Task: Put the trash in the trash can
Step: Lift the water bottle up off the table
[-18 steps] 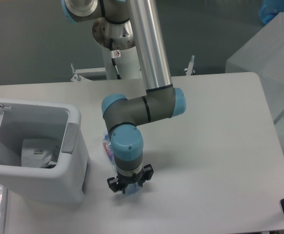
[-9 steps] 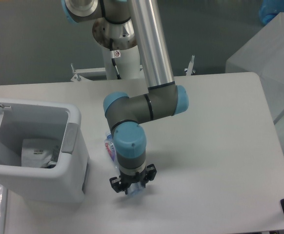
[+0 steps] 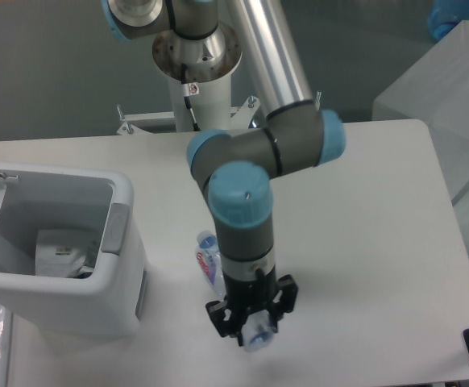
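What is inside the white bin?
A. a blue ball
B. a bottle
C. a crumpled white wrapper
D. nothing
C. A crumpled white wrapper lies at the bottom of the open bin. The bottle is outside it, over the table by the gripper.

Gripper point(image 3: 253, 324) around crushed bottle point(image 3: 211, 264), beside trash can point(image 3: 122, 242).

Single fixed camera, high in front of the table point(image 3: 379, 242), angled down toward the arm's base point(image 3: 198, 60), mid-range
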Tool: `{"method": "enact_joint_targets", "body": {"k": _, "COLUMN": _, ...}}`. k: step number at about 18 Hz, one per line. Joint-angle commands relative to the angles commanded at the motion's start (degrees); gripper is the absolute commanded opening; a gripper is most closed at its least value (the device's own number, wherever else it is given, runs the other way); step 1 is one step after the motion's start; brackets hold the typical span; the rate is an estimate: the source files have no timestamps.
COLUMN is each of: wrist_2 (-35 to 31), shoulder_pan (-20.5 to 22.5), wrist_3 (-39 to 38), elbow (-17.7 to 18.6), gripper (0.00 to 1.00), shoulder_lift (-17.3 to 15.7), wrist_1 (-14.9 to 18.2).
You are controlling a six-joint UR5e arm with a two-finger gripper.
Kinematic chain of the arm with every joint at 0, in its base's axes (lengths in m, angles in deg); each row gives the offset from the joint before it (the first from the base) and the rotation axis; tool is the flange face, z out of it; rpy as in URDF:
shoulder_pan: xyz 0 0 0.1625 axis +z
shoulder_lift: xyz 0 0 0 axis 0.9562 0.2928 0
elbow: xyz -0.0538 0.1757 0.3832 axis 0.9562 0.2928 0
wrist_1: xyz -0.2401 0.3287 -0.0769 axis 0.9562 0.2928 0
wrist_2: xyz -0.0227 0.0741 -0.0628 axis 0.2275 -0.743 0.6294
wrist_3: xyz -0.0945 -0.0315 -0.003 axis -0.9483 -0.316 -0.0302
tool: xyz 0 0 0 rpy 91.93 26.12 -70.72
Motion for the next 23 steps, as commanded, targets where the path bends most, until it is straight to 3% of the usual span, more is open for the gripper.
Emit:
{"method": "enact_joint_targets", "body": {"k": 3, "wrist_2": 5.2, "shoulder_pan": 1.2, "wrist_3": -2.4, "elbow": -1.9, "gripper": 0.58, "shoulder_lift": -2.4, "wrist_1": -0.2}}
{"method": "enact_joint_targets", "body": {"k": 8, "wrist_2": 6.9, "shoulder_pan": 1.5, "wrist_3": -2.6, "elbow": -2.1, "gripper": 0.58, "shoulder_lift": -5.0, "wrist_1": -0.4}}
{"method": "enact_joint_targets", "body": {"k": 23, "wrist_2": 11.2, "shoulder_pan": 0.6, "wrist_3": -1.9, "elbow": -2.4, "gripper": 0.58, "shoulder_lift": -7.4, "wrist_1": -0.7}}
